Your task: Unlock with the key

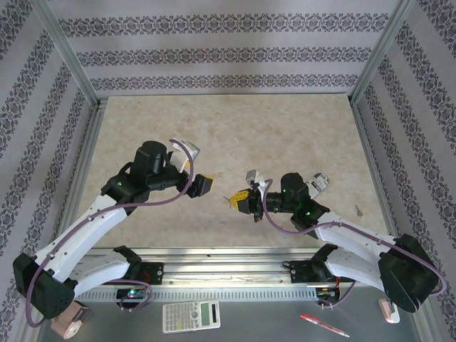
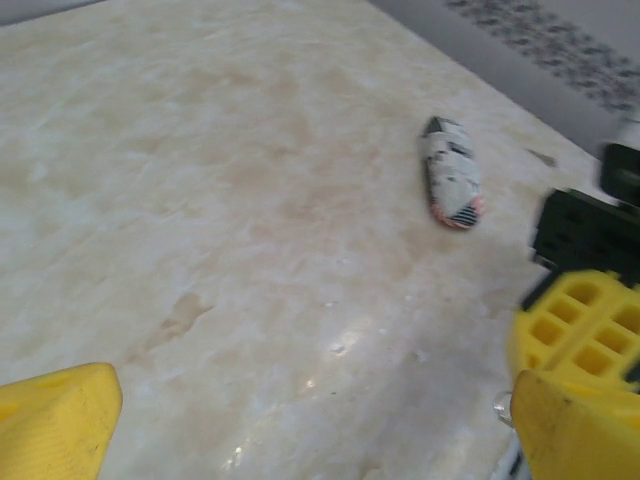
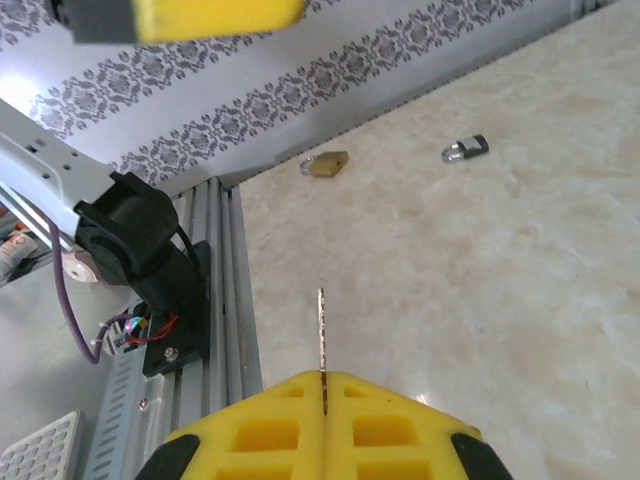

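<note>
My right gripper [image 3: 323, 378] is shut on the key [image 3: 321, 330], whose thin blade sticks out edge-on from between the yellow fingers. In the top view this gripper [image 1: 239, 198] hangs over the table's near middle, facing my left gripper [image 1: 210, 184] a short way off. The left gripper [image 2: 310, 440] stands wide open with nothing between its yellow fingers [image 2: 55, 420]. A small brass padlock [image 3: 325, 163] lies on the table near the left rail, well beyond the key's tip. In the top view the left arm covers the padlock's spot.
A small silver and black piece [image 3: 465, 149] lies right of the padlock. A white, black and red wrapped object [image 2: 450, 175] [image 1: 320, 182] rests on the table beside the right arm. A small grey mark lies near the right edge. The aluminium rail [image 3: 225, 300] borders the table.
</note>
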